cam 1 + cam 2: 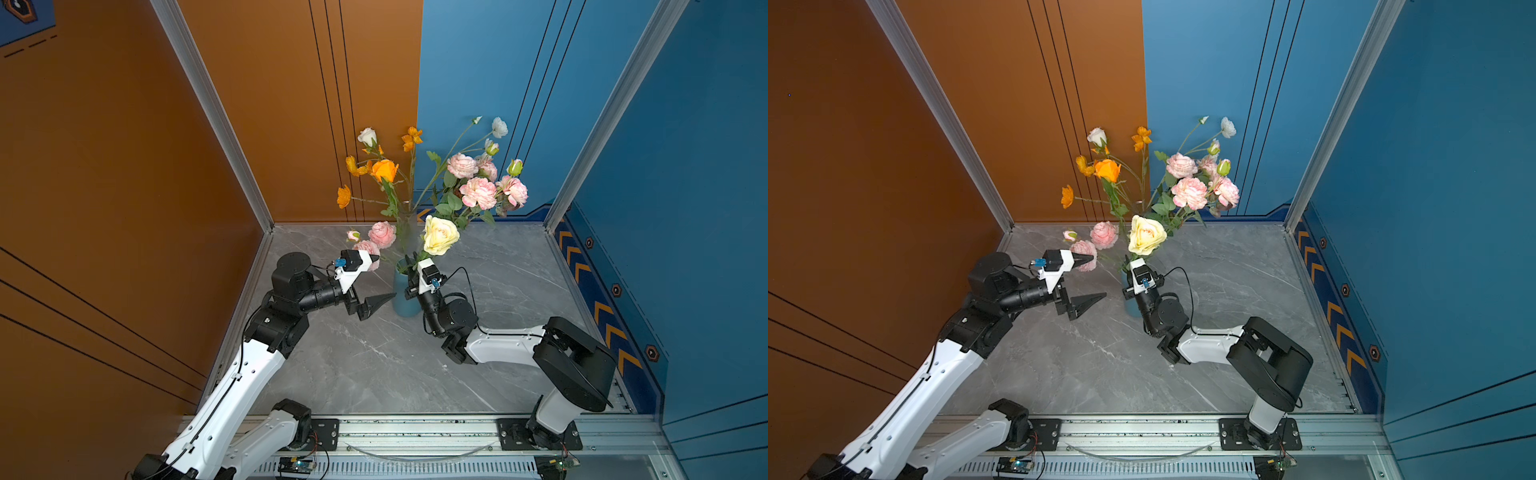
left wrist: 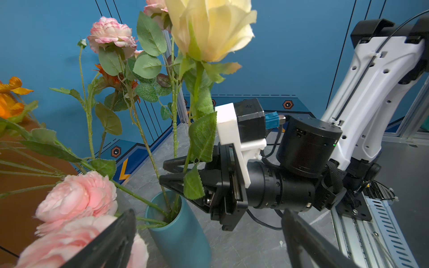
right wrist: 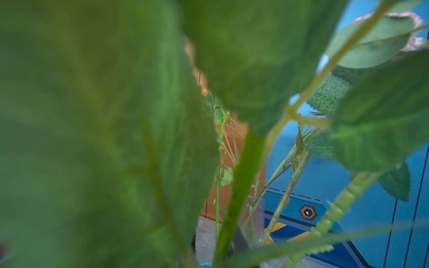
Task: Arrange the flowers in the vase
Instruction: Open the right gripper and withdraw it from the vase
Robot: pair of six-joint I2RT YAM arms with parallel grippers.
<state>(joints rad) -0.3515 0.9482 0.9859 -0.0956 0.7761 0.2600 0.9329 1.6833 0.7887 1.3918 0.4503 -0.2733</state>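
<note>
Teal vase (image 1: 405, 308), marble tbl (image 1: 374, 374), orange wall (image 1: 104, 166), blue wall (image 1: 685, 166)

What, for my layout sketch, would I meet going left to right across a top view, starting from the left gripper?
Left gripper → blue vase → yellow rose → right arm's black elbow.

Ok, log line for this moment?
left pincer: open, empty, beside teal vase | right pincer: jaws parted around stem of yellow rose, above vase mouth
</note>
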